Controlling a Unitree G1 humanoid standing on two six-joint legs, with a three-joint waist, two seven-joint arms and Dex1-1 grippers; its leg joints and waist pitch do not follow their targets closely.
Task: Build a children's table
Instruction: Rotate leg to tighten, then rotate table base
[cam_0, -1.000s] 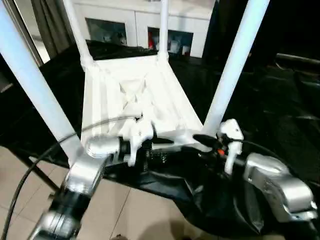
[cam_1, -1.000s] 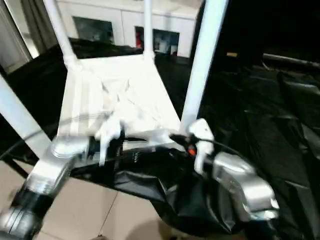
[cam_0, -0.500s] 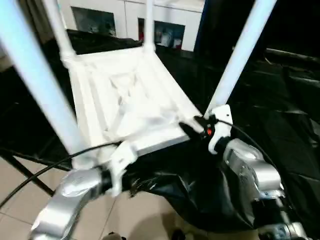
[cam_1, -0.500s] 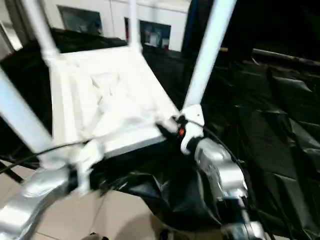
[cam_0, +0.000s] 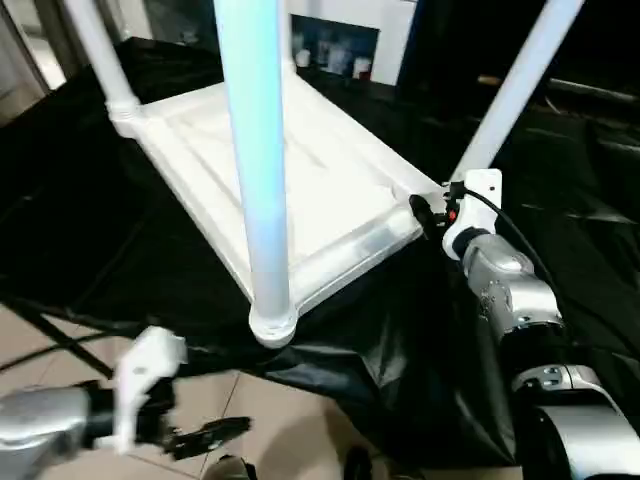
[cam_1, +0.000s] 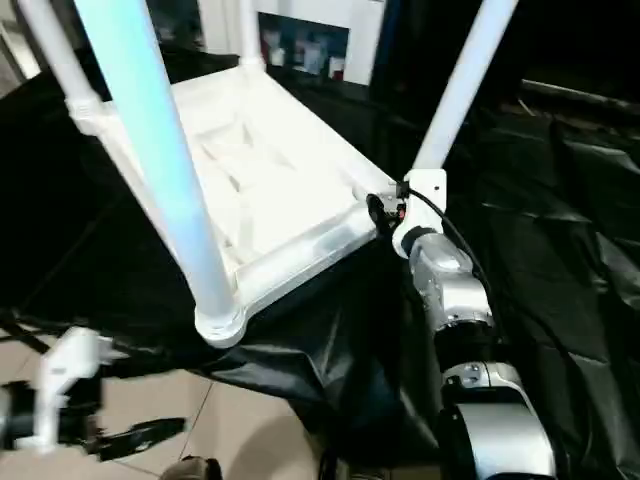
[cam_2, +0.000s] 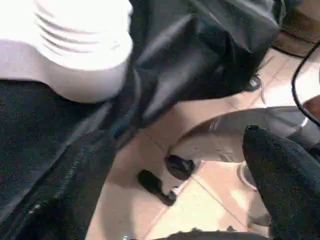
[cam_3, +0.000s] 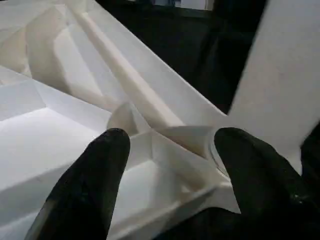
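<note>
The children's table lies upside down on black cloth, its white ribbed tabletop (cam_0: 330, 170) facing up. White tube legs stand in the corner sockets: a near one (cam_0: 255, 150), a right one (cam_0: 510, 95) and a far left one (cam_0: 95, 50). My right gripper (cam_0: 428, 212) is at the near right corner, beside the right leg's socket. In the right wrist view its fingers (cam_3: 95, 185) are shut on that corner. My left gripper (cam_0: 205, 437) hangs open below the table's front edge over the floor, holding nothing. Both of its fingers (cam_2: 285, 185) show in the left wrist view.
Black cloth (cam_0: 120, 200) drapes the work surface and hangs over its front edge. Below is tiled floor (cam_0: 290, 420) with a grey foot and black castors (cam_2: 155, 182). A white cabinet (cam_0: 340, 40) stands at the back. A black stand leg (cam_0: 50, 335) runs at the left.
My left gripper has left the tabletop's near rim, opened, and dropped down and left below the table edge. The table has turned. The right gripper stays at its corner.
</note>
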